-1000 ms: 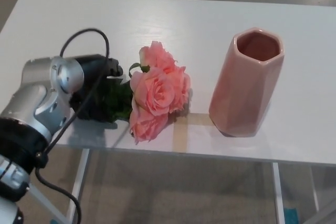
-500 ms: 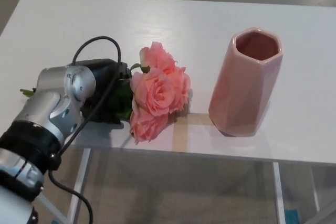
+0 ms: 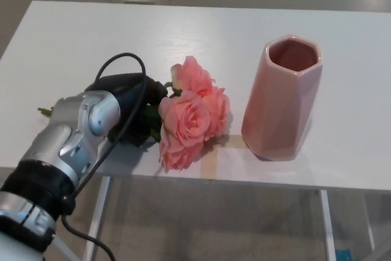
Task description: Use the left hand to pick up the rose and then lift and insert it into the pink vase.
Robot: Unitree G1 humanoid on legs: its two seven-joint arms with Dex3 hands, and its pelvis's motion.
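A bunch of pink roses [image 3: 192, 117] lies near the front edge of the white table [image 3: 244, 29], blossoms pointing right toward the vase. My left hand [image 3: 129, 93], black behind a silver wrist [image 3: 82, 126], is closed over the green leaves and stem just left of the blossoms. The stem's end [image 3: 44, 112] pokes out on the hand's left side. The pink faceted vase [image 3: 281, 99] stands upright to the right of the blossoms, a small gap away, its mouth open upward. My wrist hides most of the fingers.
The table's front edge [image 3: 244, 183] runs just below the roses and vase, with floor and a table leg [image 3: 96, 224] beneath. A black cable [image 3: 125, 59] loops over my wrist.
My left arm has moved right and forward over the stem, and the roses have shifted a little right toward the vase. The camera view has also tilted slightly.
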